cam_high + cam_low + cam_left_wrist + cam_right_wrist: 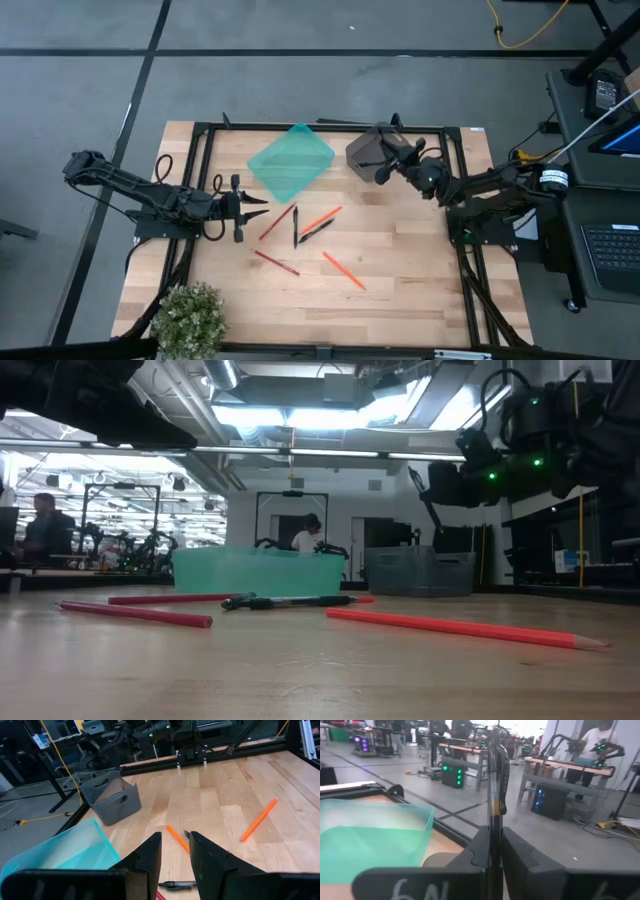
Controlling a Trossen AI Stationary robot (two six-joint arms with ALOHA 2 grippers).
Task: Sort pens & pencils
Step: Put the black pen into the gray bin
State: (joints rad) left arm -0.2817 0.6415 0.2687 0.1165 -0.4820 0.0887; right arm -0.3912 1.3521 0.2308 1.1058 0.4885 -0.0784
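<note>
My right gripper [385,168] hangs at the grey bin [362,150] at the table's far side, shut on a black pen [495,790]. The teal bin [290,162] stands left of the grey one. My left gripper [240,205] waits open, above the table's left part, with nothing between its fingers. On the wood in the middle lie two black pens [296,230] [317,231], an orange pencil [322,217] beside them, a red pencil [277,222], another red pencil [276,263] and another orange pencil [343,270]. My right gripper pinches the black pen's lower shaft [493,845] between its two fingers. The fingers reach level from the table's right side and lie across the pen. The pen stands upright, its clip end [503,780] above the fingers, lifted clear of the table.
A black metal frame [200,150] rims the table. A potted plant [190,315] stands at the near left corner. Bare wood [400,300] lies near and right of the pencils. People sit and stand in the room beyond the table.
</note>
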